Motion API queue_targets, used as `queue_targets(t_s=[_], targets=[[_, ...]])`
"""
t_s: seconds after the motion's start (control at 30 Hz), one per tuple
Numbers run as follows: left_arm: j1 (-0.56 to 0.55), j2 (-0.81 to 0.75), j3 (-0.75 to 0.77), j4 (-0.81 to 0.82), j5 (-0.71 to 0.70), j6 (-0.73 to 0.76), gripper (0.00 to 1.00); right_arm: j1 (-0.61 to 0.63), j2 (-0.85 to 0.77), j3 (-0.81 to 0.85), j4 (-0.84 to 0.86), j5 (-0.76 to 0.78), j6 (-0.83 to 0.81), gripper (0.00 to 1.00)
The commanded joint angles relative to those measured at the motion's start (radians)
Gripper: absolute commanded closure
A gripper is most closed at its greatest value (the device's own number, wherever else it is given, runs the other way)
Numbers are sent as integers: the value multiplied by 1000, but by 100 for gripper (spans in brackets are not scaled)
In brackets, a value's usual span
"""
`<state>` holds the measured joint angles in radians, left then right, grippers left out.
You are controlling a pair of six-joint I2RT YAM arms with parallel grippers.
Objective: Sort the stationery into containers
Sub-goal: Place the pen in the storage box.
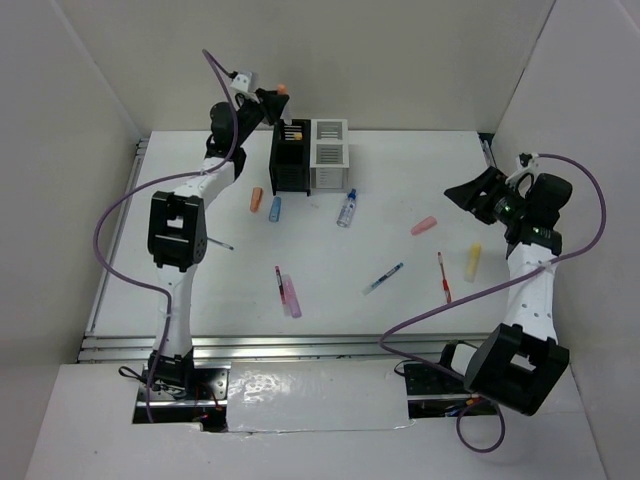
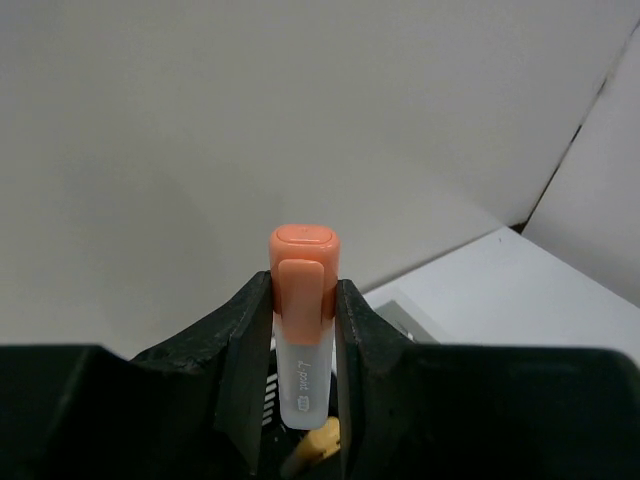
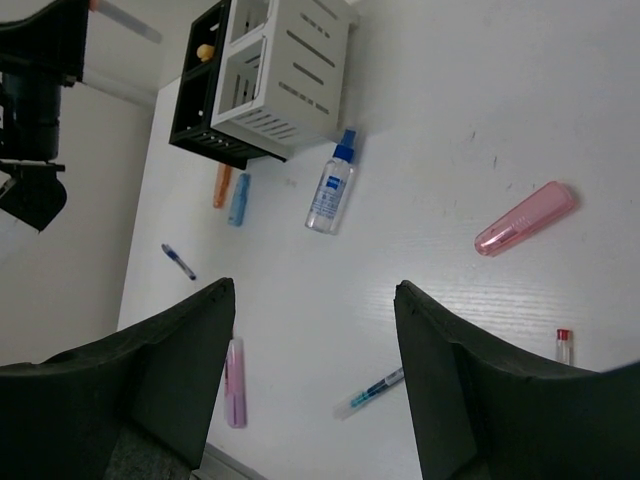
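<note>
The left gripper (image 2: 303,335) is pinching an orange-capped highlighter (image 2: 303,300) by its cap, cap end up, with the flat black fingers (image 2: 250,360) pressed against both sides. In the overhead view this hand sits in the upper left of the frame, just up and left of the black container (image 1: 290,158), which is joined to the white container (image 1: 328,152) on its right. Whether the highlighter is directly over the black opening cannot be determined. The cap is smooth, hard plastic and is held on two narrow lines, so it could swivel or slide in the grip. Released off-centre, it would likely strike the thin rim or the shared wall and drop outside. Both boxes are light slatted plastic, square and upright; a downward push on an edge could tip or shift the pair. A yellow item (image 3: 205,50) already stands in the black box and may block entry. The right gripper (image 3: 312,292) is spread wide and empty, at the right edge of the overhead frame. On the smooth white table (image 1: 420,170) lie round-bodied items that can roll: an orange marker (image 1: 257,199), a blue marker (image 1: 275,208), a clear blue-capped tube (image 1: 347,209), a pink marker (image 1: 424,226), a yellow marker (image 1: 473,261) and thin pens (image 1: 383,278) lower centre.
</note>
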<state>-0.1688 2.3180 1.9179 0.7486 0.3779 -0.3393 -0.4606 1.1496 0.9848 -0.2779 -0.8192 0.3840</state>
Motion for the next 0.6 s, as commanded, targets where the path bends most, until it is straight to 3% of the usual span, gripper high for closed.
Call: queue_targets(t_s=[0.0, 0.4, 0.5, 0.53, 0.57], targets=[[-6, 44, 88, 121, -27, 51, 97, 26, 13, 8, 68, 25, -16, 28], [-20, 204, 225, 80, -63, 151, 86, 42, 42, 26, 66, 32, -40, 28], [-18, 205, 216, 78, -63, 158, 58, 50, 44, 31, 54, 34, -54, 27], [-18, 201, 207, 81, -60, 158, 44, 50, 44, 35, 52, 34, -57, 27], [-18, 195, 187, 81, -54, 161, 41, 51, 45, 37, 48, 34, -65, 27]])
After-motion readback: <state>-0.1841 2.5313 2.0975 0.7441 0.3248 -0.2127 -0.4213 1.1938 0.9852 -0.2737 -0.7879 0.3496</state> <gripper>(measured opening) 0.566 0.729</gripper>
